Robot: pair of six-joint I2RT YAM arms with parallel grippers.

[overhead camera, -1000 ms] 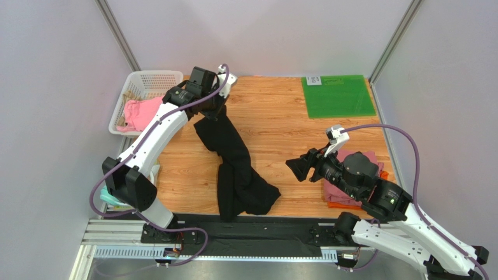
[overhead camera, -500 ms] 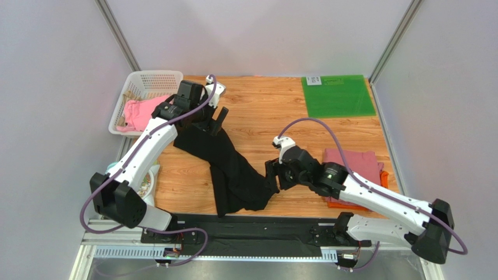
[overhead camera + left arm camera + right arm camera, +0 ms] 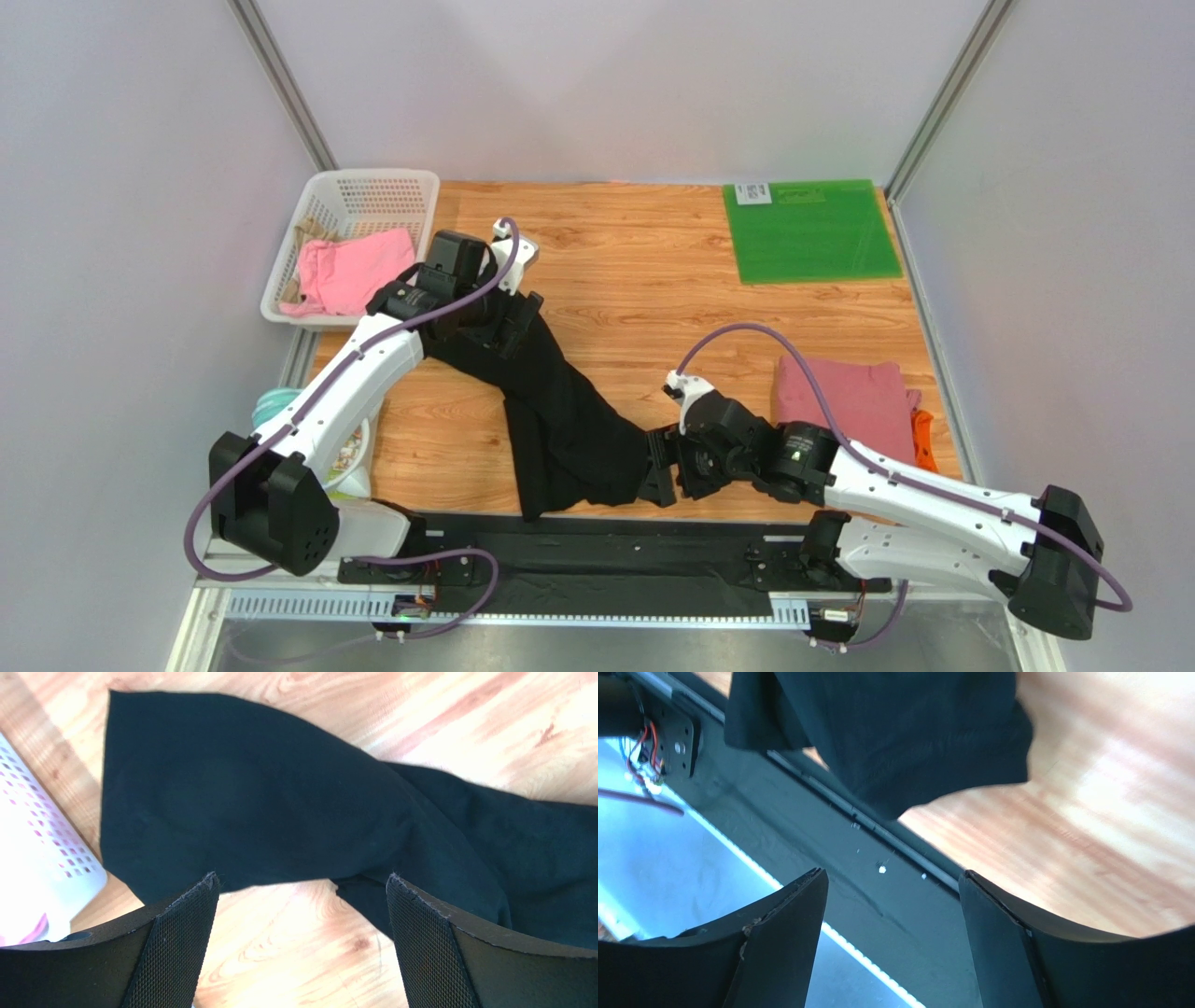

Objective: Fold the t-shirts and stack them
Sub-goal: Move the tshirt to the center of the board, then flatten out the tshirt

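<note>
1. Wood-grain table (image 3: 659,280) between pale wall panels. A green mat (image 3: 811,231) lies well beyond the right claw. A white basket (image 3: 351,189) holding pink cloth (image 3: 351,269) sits just left of the left claw.
2. Black t-shirt (image 3: 561,420): unfolded, bunched into a long diagonal strip running from under the left claw to just ahead of the right claw.
3. Left claw (image 3: 302,882): jaws wide apart, empty, with the shirt's broad far end directly below.
4. Right claw (image 3: 892,875): jaws apart, empty, with the shirt's near hem just ahead, at the table's front edge.
5. Dusty-pink t-shirt (image 3: 849,399): folded, on the orange t-shirt (image 3: 922,437), behind the right claw.
6. Step, as judged: spreading the black shirt before folding. The next move calls for each claw to pinch an edge low and draw the cloth flat.
</note>
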